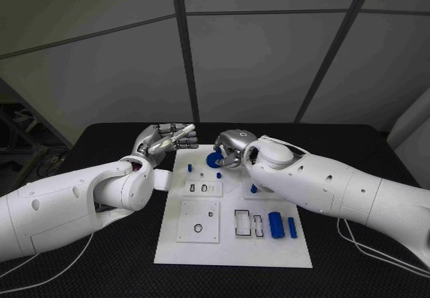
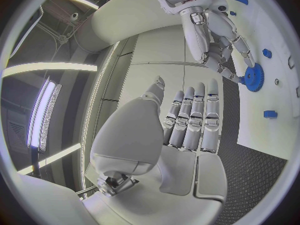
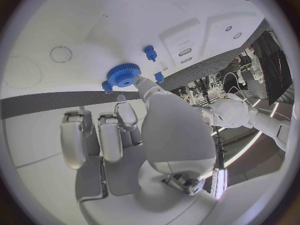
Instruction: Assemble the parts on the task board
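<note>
The white task board (image 1: 235, 249) lies in the middle of the black table. My right hand (image 1: 235, 148) is over its far edge and pinches a blue gear (image 1: 215, 160) that sits low on the board. The left wrist view shows the right hand (image 2: 215, 40) with its fingertips on the gear's (image 2: 254, 78) rim. In the right wrist view the thumb of my right hand (image 3: 125, 135) touches the gear (image 3: 123, 75). My left hand (image 1: 166, 140) is raised beside the board's far left corner, fingers straight and apart, holding nothing (image 2: 190, 120).
On the board stand small blue pegs (image 1: 191, 167) (image 1: 219, 175) (image 1: 253, 189); a blue cylinder (image 1: 276, 225) and a blue bar (image 1: 292, 227) lie near its right edge. White inset plates (image 1: 199, 221) (image 1: 204, 188) and rectangular slots (image 1: 243, 223) take up its middle. Thin cables (image 1: 363, 248) trail on the table.
</note>
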